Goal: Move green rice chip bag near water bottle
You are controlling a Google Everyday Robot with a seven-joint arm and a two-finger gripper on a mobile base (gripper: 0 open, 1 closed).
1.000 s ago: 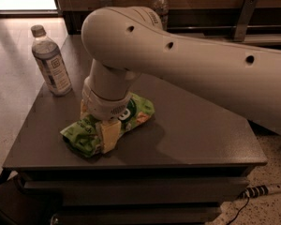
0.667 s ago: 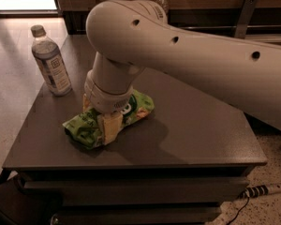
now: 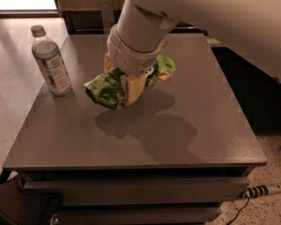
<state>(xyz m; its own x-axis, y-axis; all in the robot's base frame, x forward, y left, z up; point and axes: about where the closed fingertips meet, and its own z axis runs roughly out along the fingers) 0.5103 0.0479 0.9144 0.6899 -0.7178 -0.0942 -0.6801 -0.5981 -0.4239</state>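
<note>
Green rice chip bag (image 3: pixel 102 90) hangs crumpled in the gripper (image 3: pixel 122 82), over the middle of the grey worktop (image 3: pixel 210 125). The yellow fingers (image 3: pixel 135 86) are squeezed tight on the bag. Its dark shadow lies on the worktop just below. A grey-capped bottle (image 3: pixel 51 64) stands upright near the left edge, apart from the bag.

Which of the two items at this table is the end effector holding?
The green rice chip bag, clamped in the end effector above the table. The grey-capped labelled bottle stands upright, apart, at its left edge.
</note>
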